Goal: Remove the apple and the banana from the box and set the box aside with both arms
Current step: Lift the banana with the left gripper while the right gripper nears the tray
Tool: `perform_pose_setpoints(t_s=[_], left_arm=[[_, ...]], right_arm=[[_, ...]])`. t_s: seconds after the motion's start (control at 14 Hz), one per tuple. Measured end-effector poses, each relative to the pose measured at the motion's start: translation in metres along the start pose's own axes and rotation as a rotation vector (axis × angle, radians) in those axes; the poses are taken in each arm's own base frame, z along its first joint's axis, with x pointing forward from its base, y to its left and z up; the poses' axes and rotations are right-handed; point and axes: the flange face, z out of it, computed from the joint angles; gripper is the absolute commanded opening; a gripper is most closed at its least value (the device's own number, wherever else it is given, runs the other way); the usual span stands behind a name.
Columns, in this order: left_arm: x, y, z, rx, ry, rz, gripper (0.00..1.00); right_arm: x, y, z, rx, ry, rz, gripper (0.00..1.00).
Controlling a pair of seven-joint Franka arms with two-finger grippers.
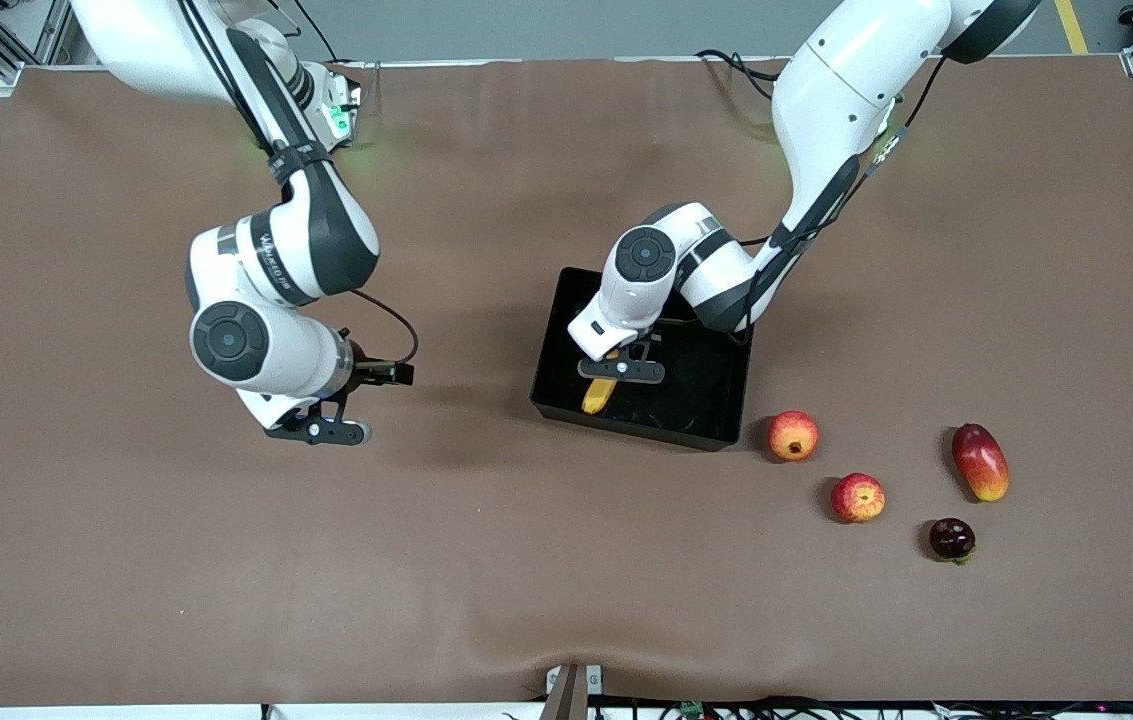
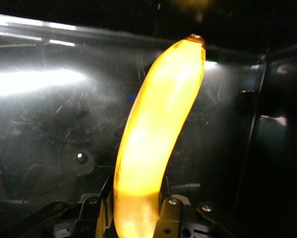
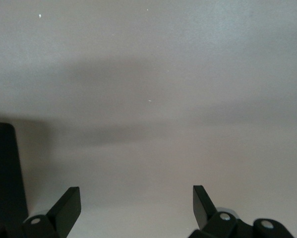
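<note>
The yellow banana [image 1: 598, 394] lies inside the black box [image 1: 626, 418], which sits near the middle of the table. My left gripper [image 1: 616, 372] reaches down into the box and is shut on the banana [image 2: 158, 129]. Its fingers [image 2: 170, 214] press both sides of the fruit's near end, just above the box floor [image 2: 44, 139]. The small red apple with yellow streaks [image 1: 858, 497] rests on the table, nearer the front camera than the box, toward the left arm's end. My right gripper [image 1: 326, 430] hangs open over bare table toward the right arm's end, with nothing between its fingers [image 3: 69, 206].
A round orange-red fruit with a crown tip [image 1: 793, 435] lies beside the box's corner. A red-yellow mango [image 1: 980, 461] and a small dark fruit [image 1: 952, 539] lie farther toward the left arm's end. Brown cloth [image 1: 226, 560] covers the table.
</note>
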Motion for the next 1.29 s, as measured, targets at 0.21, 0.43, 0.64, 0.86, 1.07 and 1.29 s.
perform_pose_setpoints(t_s=[0.21,0.43,0.64,0.86,1.07,1.29], left_arm=[[0.016,0.004,-0.02,0.018,0.007,-0.011,0.0],[0.038,0.006,-0.055,0.015,0.044,-0.029,0.0],[0.056,-0.003,-0.101,0.011,0.098,-0.054,0.0],[0.073,-0.035,-0.148,0.047,0.125,-0.106,0.0],[0.088,-0.075,-0.187,0.086,0.138,-0.138,0.0],[0.108,-0.136,-0.205,0.132,0.117,-0.155,0.0]], right_arm=[[0.0,-0.002,0.017,0.012,0.038,0.014,1.0],[-0.004,-0.008,0.034,0.023,0.069,0.049,1.0],[-0.02,-0.039,0.038,0.033,0.103,0.048,1.0],[-0.031,-0.066,0.036,0.053,0.15,0.01,1.0],[-0.039,-0.092,0.031,0.066,0.181,-0.032,1.0],[-0.039,-0.121,0.037,0.068,0.194,-0.07,1.0]])
